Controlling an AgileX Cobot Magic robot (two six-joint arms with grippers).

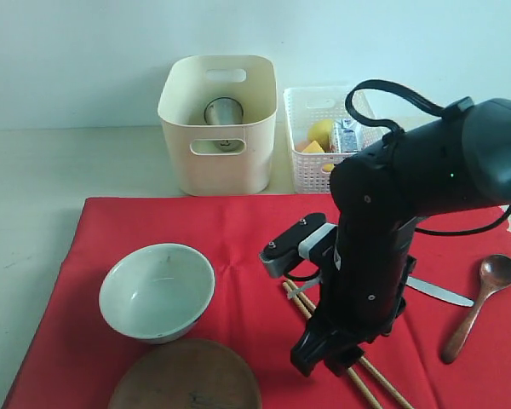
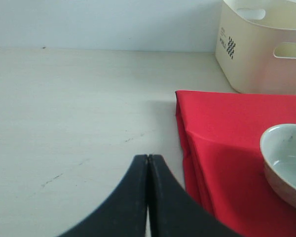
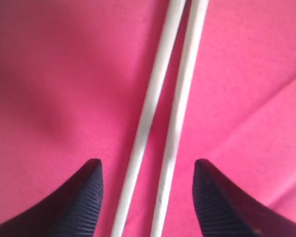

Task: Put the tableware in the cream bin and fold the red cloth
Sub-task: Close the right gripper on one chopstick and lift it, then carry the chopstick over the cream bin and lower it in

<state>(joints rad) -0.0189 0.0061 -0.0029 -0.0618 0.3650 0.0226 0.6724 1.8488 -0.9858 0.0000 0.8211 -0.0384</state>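
Your left claw (image 2: pixel 148 159) is pressed shut above the bare counter (image 2: pixel 79 113), just beside the red cloth (image 2: pixel 227 148). On the cloth sit the bowl (image 1: pixel 157 290) and the wooden plate (image 1: pixel 186 375). The steel cup (image 1: pixel 224 111) is inside the cream bin (image 1: pixel 221 175). Your right claw (image 3: pixel 147 165) stands parted astride the chopsticks (image 3: pixel 180 98), clear of both. The knife (image 1: pixel 443 295) and spoon (image 1: pixel 485 298) lie farther right.

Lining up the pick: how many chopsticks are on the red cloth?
2 chopsticks, side by side on the red cloth, between the right gripper's open fingers. The arm covers their middle in the exterior view.
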